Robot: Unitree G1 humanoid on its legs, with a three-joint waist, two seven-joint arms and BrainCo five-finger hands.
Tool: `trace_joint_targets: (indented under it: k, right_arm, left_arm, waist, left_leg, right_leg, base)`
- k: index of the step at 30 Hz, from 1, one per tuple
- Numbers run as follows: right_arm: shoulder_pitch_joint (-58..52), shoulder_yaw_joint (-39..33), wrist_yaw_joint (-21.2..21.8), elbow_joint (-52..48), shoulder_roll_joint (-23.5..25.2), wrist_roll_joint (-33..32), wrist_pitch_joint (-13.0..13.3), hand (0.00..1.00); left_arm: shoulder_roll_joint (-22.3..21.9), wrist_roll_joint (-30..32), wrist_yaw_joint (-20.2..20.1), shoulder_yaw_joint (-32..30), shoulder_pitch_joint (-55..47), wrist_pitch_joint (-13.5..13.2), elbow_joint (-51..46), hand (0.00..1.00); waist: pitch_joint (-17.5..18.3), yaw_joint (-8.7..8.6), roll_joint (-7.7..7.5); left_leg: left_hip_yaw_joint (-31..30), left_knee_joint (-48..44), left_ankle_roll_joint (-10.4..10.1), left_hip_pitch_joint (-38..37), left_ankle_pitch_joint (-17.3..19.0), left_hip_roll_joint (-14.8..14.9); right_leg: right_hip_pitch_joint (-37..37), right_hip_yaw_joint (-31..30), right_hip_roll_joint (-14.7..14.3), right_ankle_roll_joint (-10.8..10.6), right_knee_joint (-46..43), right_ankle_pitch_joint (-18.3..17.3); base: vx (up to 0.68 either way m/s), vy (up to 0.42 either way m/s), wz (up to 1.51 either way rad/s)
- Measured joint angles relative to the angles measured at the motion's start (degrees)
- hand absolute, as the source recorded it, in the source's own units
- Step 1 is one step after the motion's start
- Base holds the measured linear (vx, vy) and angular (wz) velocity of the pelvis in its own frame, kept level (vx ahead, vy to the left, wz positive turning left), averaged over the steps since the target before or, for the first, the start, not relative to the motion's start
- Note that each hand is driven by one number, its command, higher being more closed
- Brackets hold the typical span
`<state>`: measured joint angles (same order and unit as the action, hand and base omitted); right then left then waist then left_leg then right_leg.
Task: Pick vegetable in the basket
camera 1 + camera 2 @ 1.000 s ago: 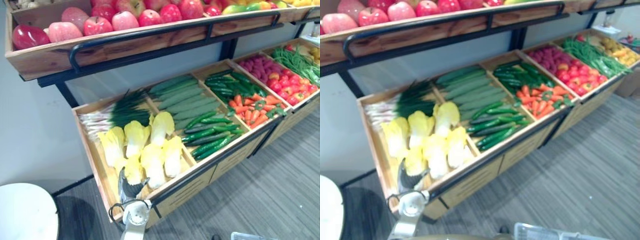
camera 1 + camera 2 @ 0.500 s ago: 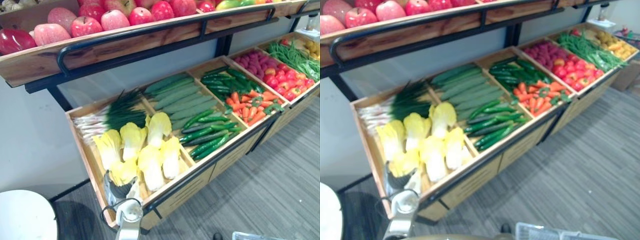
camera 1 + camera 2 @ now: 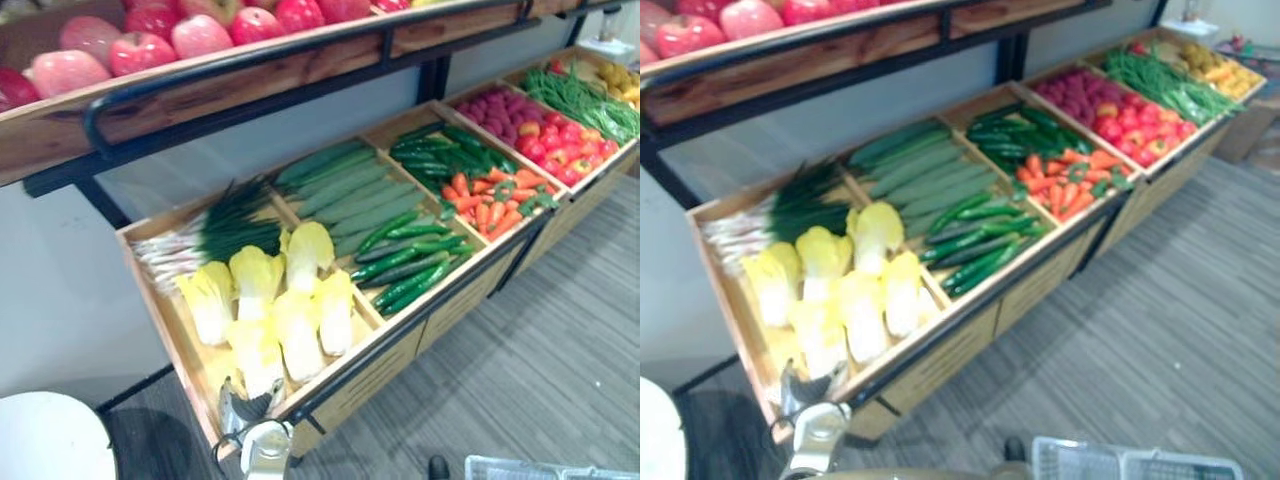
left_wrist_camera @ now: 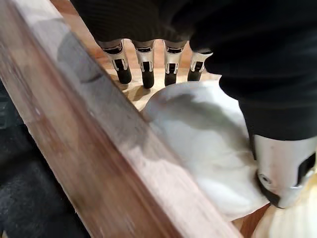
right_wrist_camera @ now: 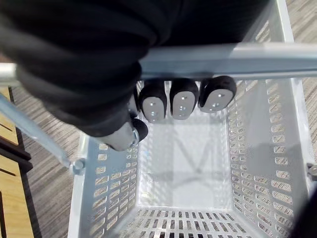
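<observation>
The pale cabbage (image 4: 198, 144) is lying in the crate's (image 3: 160, 320) front corner against the wooden rim (image 4: 99, 163). Your left hand (image 4: 247, 54) is hovering over it, fingers (image 4: 144, 62) straight; closing here, you are risking wedging it there. Your right hand (image 5: 181, 101) is clasping the basket handle (image 5: 223, 60).

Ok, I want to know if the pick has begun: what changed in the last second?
The left robot hand has sunk toward the crate's front wall, its straight fingers over the nearest cabbage, thumb beside it; nothing is lifted. The whole picture shifted, so the camera moved, not the produce. Cabbages, cucumbers and carrots lie as before. The right robot hand holds the basket by its handle.
</observation>
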<state>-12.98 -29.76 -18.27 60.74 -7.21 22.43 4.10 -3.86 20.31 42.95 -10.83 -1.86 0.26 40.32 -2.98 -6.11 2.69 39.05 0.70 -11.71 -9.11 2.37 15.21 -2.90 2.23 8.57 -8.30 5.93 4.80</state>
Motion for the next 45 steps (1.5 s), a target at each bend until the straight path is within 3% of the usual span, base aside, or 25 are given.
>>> trace_joint_targets:
  k: [7,8,13,22,32,45]
  right_arm:
    - [2.0,3.5,-0.2,1.1,-1.3,0.0,0.3,1.0]
    - [2.2,3.8,-0.2,1.1,-1.3,0.0,0.3,1.0]
    - [2.2,5.1,-0.5,1.1,-1.5,-0.1,0.3,1.0]
    - [2.2,6.7,-1.2,2.1,-1.8,0.0,1.4,1.0]
    - [2.6,7.7,-1.2,3.2,-0.9,0.0,1.3,1.0]
    - [2.2,6.5,-0.4,3.2,-0.7,0.0,1.1,1.0]
  left_arm:
    - [0.2,0.0,1.9,1.3,1.6,-0.1,1.3,0.0]
    - [0.5,0.0,2.1,1.5,2.1,-0.1,1.9,1.0]
    - [2.0,0.8,3.9,2.7,2.7,-0.2,4.0,1.0]
    - [5.5,0.5,4.4,2.7,4.4,-1.0,8.0,1.0]
    - [7.5,-1.7,3.1,5.4,5.1,-2.8,7.1,1.0]
    - [5.5,-3.8,-6.8,9.0,-0.6,-2.6,-5.0,1.0]
  waist:
    - [-0.9,0.08,0.51]
    - [-1.0,0.08,0.44]
    - [-1.1,0.03,0.41]
    - [-1.2,0.07,0.26]
    - [-2.5,0.07,-1.9]
    - [-2.7,0.24,-2.16]
  left_leg:
    - [-0.7,0.0,-0.2,1.0,0.1,0.0]
    - [-0.7,0.0,-0.2,1.0,0.2,0.0]
    - [-0.7,-0.1,-1.0,1.0,1.0,-0.1]
    - [-0.7,-0.7,-0.7,-0.2,1.2,-0.1]
    - [-3.8,-0.3,-0.6,-1.0,1.1,-0.7]
    - [-7.6,0.1,0.0,0.0,0.7,-0.8]
  right_leg:
    - [-1.8,-1.3,-0.3,0.0,0.0,0.1]
    - [-2.1,-1.4,-0.3,0.1,0.0,0.1]
    - [-2.1,-2.0,-0.4,0.1,0.0,0.2]
    - [-1.4,-2.5,-0.4,0.1,0.0,0.5]
    - [0.8,-0.2,0.4,0.0,0.1,0.4]
    - [2.6,4.1,1.1,-0.2,0.0,0.4]
  base:
    - [-0.04,-0.035,-0.1]
    - [-0.04,-0.038,-0.06]
    - [-0.04,-0.027,-0.06]
    - [-0.01,-0.008,-0.03]
    - [-0.03,-0.024,0.1]
    - [-0.01,-0.02,0.14]
